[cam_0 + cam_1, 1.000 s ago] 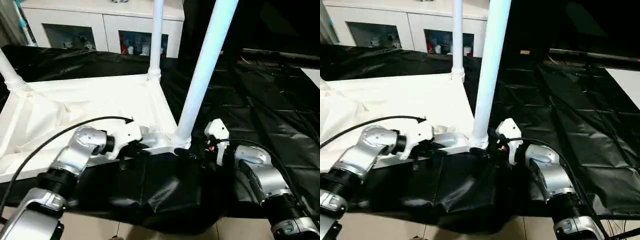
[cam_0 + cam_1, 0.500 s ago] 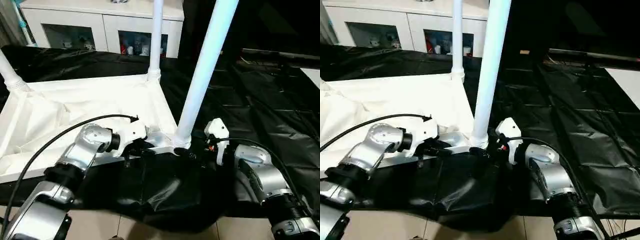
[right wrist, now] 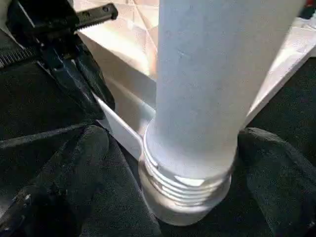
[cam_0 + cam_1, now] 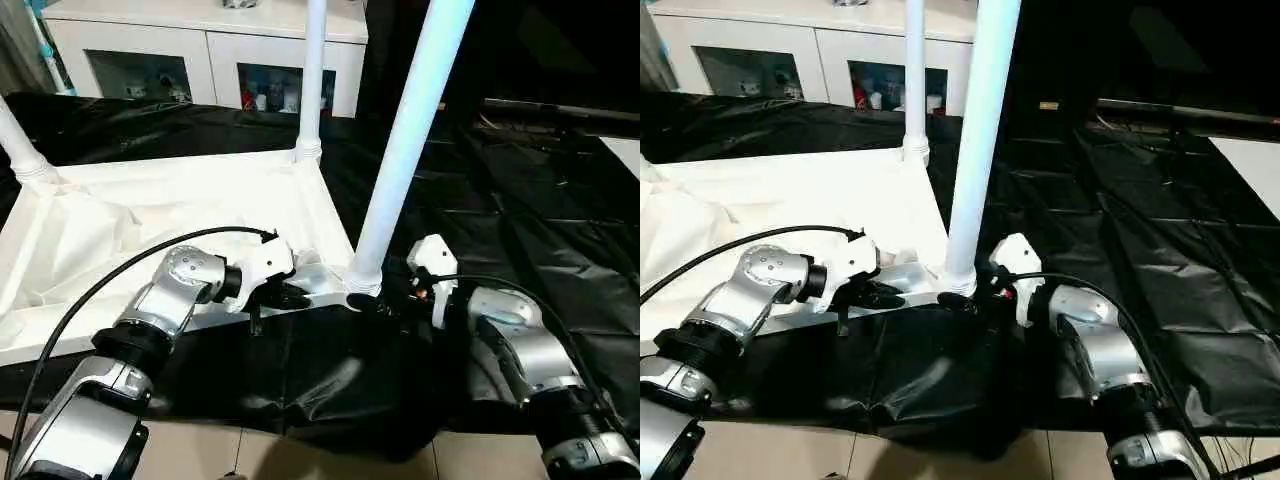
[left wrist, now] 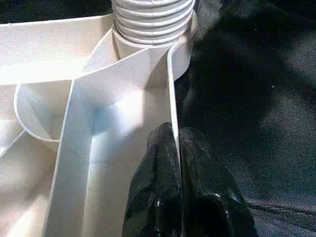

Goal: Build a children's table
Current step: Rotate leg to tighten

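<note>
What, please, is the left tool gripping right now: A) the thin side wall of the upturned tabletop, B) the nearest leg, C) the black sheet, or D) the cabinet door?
A: in the left wrist view the left tool has one black finger on each side of the tabletop's thin rim wall, just beside the socket of the nearest leg.

I see children's table (image 4: 180, 200) all white, incl. tube legs (image 4: 400, 150). Sheet (image 4: 520, 200) under it: glossy black. Both arms silver w/ black fingers (image 5: 158, 192). Cabinet (image 4: 200, 50) at back: white w/ glass doors.
</note>
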{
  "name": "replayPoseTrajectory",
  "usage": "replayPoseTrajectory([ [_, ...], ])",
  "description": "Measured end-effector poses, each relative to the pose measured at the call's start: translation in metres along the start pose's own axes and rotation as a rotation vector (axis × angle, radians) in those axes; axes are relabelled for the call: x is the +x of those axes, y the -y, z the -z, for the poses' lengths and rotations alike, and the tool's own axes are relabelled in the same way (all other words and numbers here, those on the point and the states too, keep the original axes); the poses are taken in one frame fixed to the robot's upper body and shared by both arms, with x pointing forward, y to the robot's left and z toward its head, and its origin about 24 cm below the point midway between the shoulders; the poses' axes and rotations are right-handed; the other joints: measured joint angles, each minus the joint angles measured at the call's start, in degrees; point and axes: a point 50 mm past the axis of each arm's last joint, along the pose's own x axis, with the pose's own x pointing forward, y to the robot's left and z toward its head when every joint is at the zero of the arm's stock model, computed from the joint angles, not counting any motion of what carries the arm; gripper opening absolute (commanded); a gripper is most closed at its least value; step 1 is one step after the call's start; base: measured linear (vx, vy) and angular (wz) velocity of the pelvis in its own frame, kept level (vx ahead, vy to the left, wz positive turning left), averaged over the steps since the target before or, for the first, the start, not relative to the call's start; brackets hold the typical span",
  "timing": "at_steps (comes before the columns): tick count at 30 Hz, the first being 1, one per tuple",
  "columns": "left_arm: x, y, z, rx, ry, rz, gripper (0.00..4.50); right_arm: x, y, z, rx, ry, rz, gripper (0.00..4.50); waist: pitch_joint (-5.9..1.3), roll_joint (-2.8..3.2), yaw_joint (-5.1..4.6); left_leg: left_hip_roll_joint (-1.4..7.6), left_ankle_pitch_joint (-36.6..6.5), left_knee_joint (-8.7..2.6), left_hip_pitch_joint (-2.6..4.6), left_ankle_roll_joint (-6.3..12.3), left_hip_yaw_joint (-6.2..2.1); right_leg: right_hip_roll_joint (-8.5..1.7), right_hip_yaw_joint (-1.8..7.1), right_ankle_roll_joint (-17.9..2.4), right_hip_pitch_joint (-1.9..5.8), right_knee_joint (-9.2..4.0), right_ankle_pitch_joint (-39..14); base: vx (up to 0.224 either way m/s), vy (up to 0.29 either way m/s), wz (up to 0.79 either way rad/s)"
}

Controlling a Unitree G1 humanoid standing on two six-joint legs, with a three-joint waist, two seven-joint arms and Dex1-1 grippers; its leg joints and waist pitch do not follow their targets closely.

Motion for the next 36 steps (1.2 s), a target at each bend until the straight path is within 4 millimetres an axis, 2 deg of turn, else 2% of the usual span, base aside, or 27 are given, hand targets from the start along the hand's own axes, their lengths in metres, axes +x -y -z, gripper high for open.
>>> replayPoseTrajectory([
  [11,0.0,0.0058,-0.0012,0.002,0.009,0.042,0.08,0.0121,-0.0022,0.0053,-0.041,-0.021,-0.04,4.36,-0.01,-0.02,0.46,-0.01,0.0,0.03,-0.05,0.02,0.02,-0.04,-0.01,0.0,0.0,-0.02,0.0,0.0,0.0,0.0],
  [12,-0.0007,0.0062,-0.001,0.0,0.01,0.046,0.0,0.012,-0.0025,0.006,-0.039,-0.023,-0.046,4.07,-0.01,-0.02,0.48,-0.01,0.0,0.03,-0.05,0.02,0.02,-0.04,-0.01,0.0,0.0,-0.02,0.0,0.0,0.0,0.0],
  [15,-0.0014,0.0071,-0.0008,-0.002,0.01,0.053,0.0,0.0117,-0.003,0.0058,-0.044,-0.015,-0.057,4.0,-0.01,-0.02,0.58,-0.01,0.01,0.04,-0.05,0.03,0.02,-0.04,-0.01,0.0,-0.01,0.0,0.0,0.0,0.0,0.0],
  [18,-0.0022,0.0076,-0.0005,-0.003,0.009,0.059,0.0,0.0112,-0.0023,0.0082,-0.033,-0.02,-0.066,3.61,0.0,-0.02,0.6,-0.01,0.02,0.06,-0.05,0.04,0.02,-0.04,-0.01,0.0,-0.01,0.02,0.0,0.0,0.0,0.0],
  [20,-0.0024,0.0079,-0.0004,-0.004,0.009,0.059,0.0,0.0111,-0.0013,0.0086,-0.029,-0.02,-0.064,3.56,0.0,-0.02,0.6,-0.01,0.02,0.07,-0.05,0.04,0.02,-0.04,-0.01,0.0,-0.01,0.02,0.0,0.0,0.0,0.0],
  [29,-0.0031,0.008,-0.0002,-0.011,0.008,0.06,0.0,0.0101,0.001,0.0072,-0.031,0.0,-0.064,2.8,0.0,-0.02,0.67,-0.01,0.02,0.08,-0.06,0.04,0.02,-0.03,-0.02,0.0,-0.01,0.02,0.0,0.0,0.0,0.0],
  [36,-0.0036,0.0085,0.0002,-0.013,0.008,0.062,0.0,0.0101,0.0008,0.0077,-0.035,0.004,-0.073,2.7,0.0,-0.02,0.76,-0.01,0.02,0.08,-0.06,0.04,0.02,-0.03,-0.02,0.0,-0.01,0.02,0.0,0.0,0.0,0.0],
])
